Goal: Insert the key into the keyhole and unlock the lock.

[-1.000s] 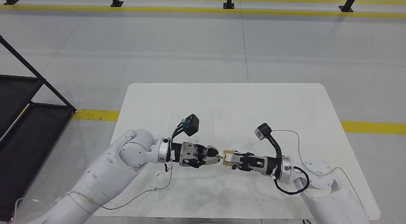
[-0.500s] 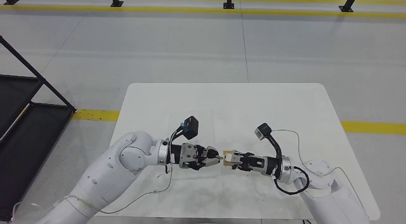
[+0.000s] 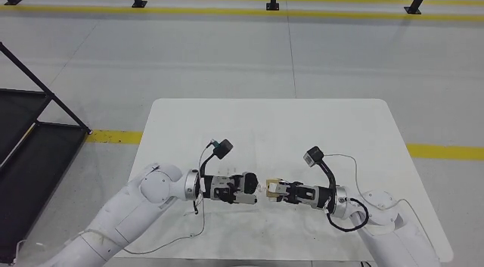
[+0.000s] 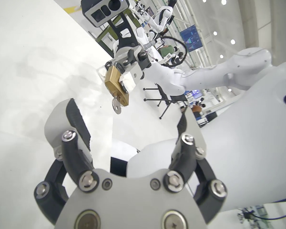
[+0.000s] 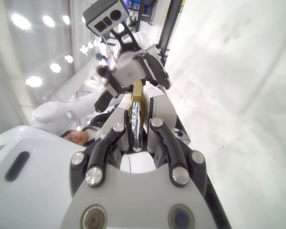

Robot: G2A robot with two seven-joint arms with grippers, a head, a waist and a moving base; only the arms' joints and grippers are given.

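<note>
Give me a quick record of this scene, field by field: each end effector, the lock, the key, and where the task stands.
Left end effector: open, empty, facing the key with a gap between them
Right end effector: shut on the padlock, holding it over the table
Padlock: brass, keyhole end toward the left end effector
Key: in the keyhole, head sticking out, nothing gripping it
Table: white
Task status: key inserted; whether the padlock is unlocked cannot be told
</note>
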